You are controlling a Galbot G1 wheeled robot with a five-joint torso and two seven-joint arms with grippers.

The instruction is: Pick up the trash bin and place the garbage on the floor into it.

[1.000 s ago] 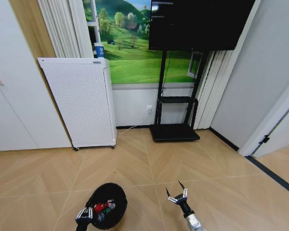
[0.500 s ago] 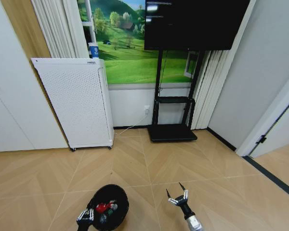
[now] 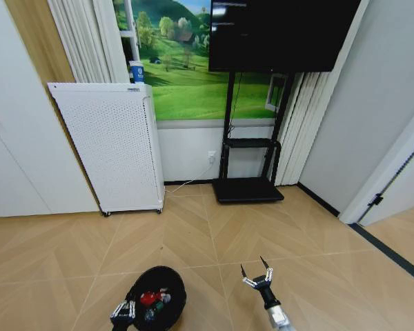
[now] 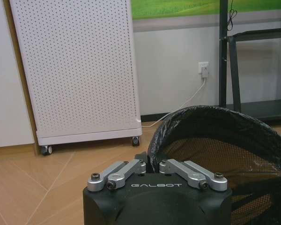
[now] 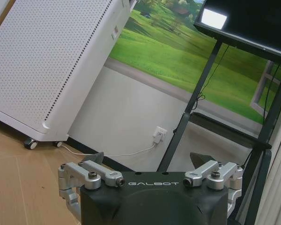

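A: So, what changes over the last second?

B: Mostly the camera swings; the white perforated appliance (image 3: 110, 146) and TV stand (image 3: 250, 169) slide across the head view together. The trash bin (image 3: 159, 298) stays with the robot.

A: Is it gripped?

B: Yes, the left gripper (image 3: 123, 312) is clamped on its left rim. The garbage (image 3: 150, 301) sits inside, so the floor work looks done.

A: The right gripper (image 3: 258, 278)?

B: Empty, fingers spread, just beside the bin.
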